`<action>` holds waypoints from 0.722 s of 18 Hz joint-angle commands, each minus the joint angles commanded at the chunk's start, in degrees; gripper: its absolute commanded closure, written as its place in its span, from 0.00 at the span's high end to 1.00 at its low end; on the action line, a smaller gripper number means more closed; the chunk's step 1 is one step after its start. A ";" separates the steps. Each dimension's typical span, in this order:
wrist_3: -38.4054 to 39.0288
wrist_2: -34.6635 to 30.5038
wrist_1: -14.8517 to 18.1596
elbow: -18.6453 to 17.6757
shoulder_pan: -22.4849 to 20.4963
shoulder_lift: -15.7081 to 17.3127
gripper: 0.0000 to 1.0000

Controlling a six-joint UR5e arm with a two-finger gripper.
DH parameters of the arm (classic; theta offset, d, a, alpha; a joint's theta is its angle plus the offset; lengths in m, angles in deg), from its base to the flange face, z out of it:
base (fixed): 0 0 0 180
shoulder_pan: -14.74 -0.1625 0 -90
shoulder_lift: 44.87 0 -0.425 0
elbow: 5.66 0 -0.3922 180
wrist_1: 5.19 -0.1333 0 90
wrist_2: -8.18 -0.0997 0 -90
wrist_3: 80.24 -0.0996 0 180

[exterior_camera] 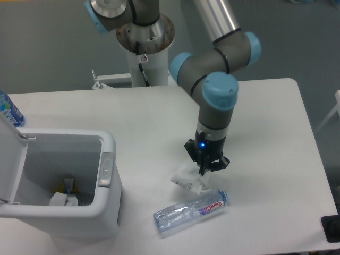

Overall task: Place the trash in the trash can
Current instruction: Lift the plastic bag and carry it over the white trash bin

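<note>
A crumpled whitish wrapper hangs at the lower left of my gripper, which points down over the table's middle and is shut on the wrapper's upper edge. Just below it a crushed clear bottle with a blue cap and red lettering lies on its side near the front edge. The white trash can stands at the front left with its lid flipped open, and some scraps lie at its bottom.
An upright bottle with a blue label stands at the far left edge behind the bin. The robot base rises at the back. A black object sits at the front right corner.
</note>
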 joint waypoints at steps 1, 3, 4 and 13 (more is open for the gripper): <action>1.76 0.79 0.26 0.97 0.17 0.27 0.00; 5.71 4.12 0.44 3.77 0.44 1.67 0.00; 8.08 6.66 0.44 5.36 0.44 2.20 0.00; 22.51 15.48 -0.26 12.14 4.91 7.12 0.00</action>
